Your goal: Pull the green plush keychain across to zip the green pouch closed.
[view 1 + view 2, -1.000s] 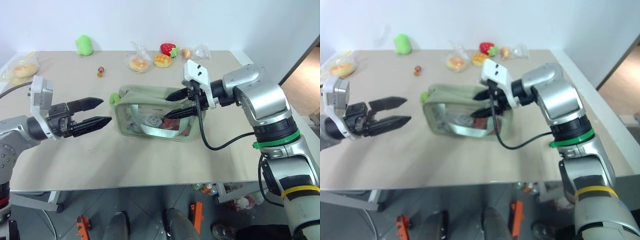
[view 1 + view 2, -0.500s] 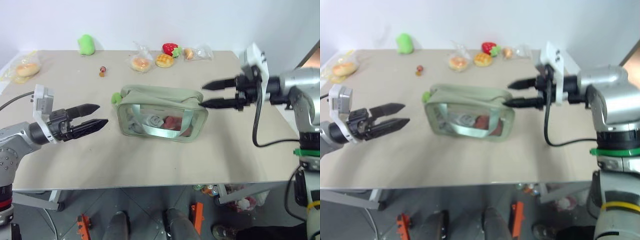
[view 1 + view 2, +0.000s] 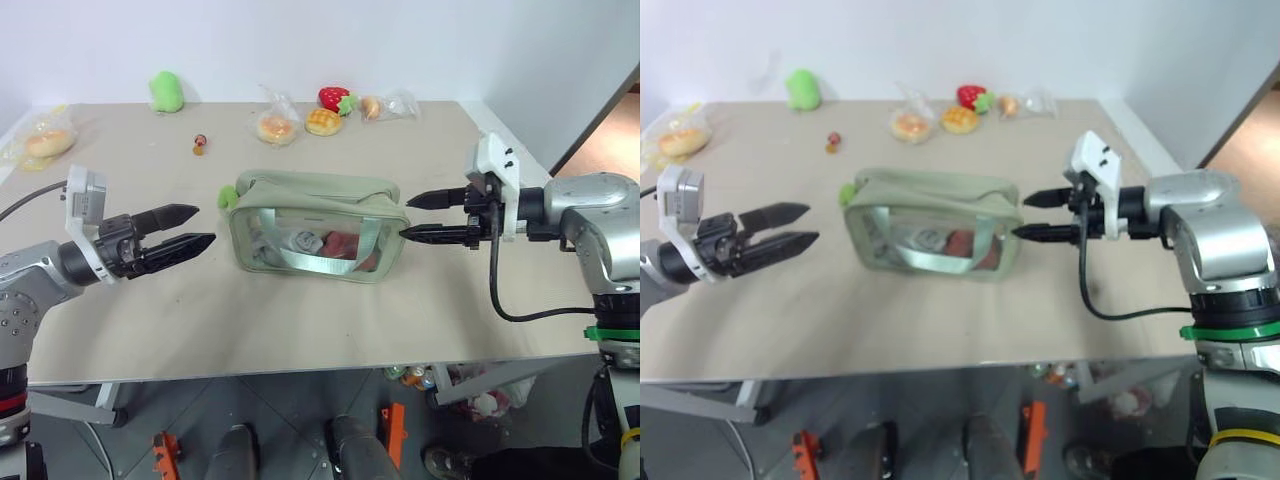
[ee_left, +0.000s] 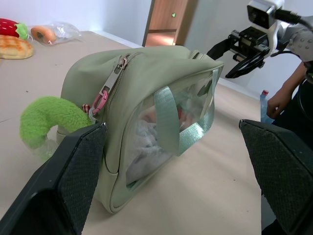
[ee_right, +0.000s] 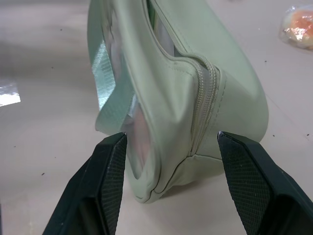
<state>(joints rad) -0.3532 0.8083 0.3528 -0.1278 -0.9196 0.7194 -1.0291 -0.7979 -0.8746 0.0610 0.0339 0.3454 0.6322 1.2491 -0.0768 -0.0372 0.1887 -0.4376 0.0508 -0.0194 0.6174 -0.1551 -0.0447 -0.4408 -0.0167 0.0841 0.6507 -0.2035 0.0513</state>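
The green pouch (image 3: 315,225) lies in the middle of the table with its clear window facing me. The green plush keychain (image 4: 49,115) curls off the pouch's left end, tied by a pink cord to the zipper pull (image 4: 110,83). My left gripper (image 3: 205,224) hovers open a short way left of the keychain, holding nothing. My right gripper (image 3: 405,218) is open just off the pouch's right end. In the right wrist view its fingers (image 5: 110,191) stand either side of that end without touching it.
Along the table's back edge lie a loose green plush toy (image 3: 166,90), bagged bread (image 3: 45,140), a small figure (image 3: 202,145), a bagged bun (image 3: 277,127), a bread toy (image 3: 323,120), a strawberry (image 3: 335,97) and a bagged donut (image 3: 380,105). A person's hand (image 4: 276,100) shows beyond the table's right side.
My right gripper has drawn back to the right from over the pouch's top and sunk level with its right end. The left gripper has stayed about where it was.
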